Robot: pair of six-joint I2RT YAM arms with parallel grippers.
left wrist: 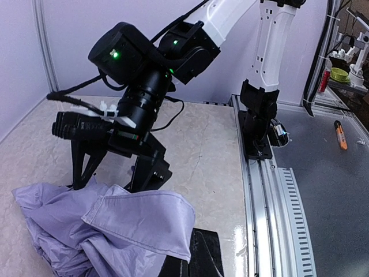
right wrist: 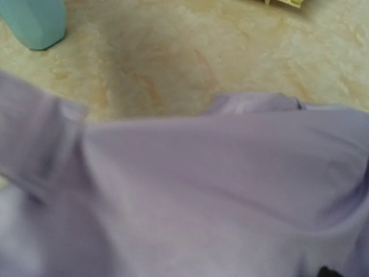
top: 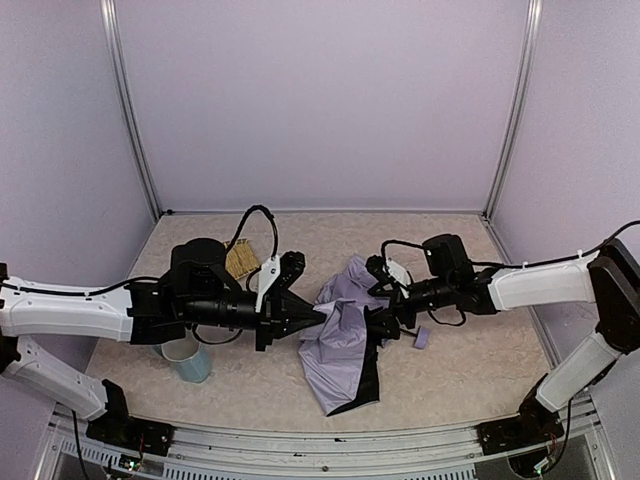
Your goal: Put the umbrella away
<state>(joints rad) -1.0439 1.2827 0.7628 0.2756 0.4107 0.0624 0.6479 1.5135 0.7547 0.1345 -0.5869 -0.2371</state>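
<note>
Umbrella (top: 340,352) lies crumpled between my left jaws, pressed together, and right jaws, spread apart; bundling step, I judge, so right should clamp fabric next

The umbrella (top: 335,350) was thin lavender cloth, matt and creased, and the black lining (top: 368,386) at its lower edge looked slightly shiny. The tabletop (top: 470,360) was smooth, mottled beige and faintly glossy. The arm shells (top: 540,285) were glossy white plastic beside matt black housings. The rail (left wrist: 277,202), lower right in the left wrist view, was ribbed bare metal. The teal cup (top: 188,362) seemed smooth plastic, though blurred.
</note>
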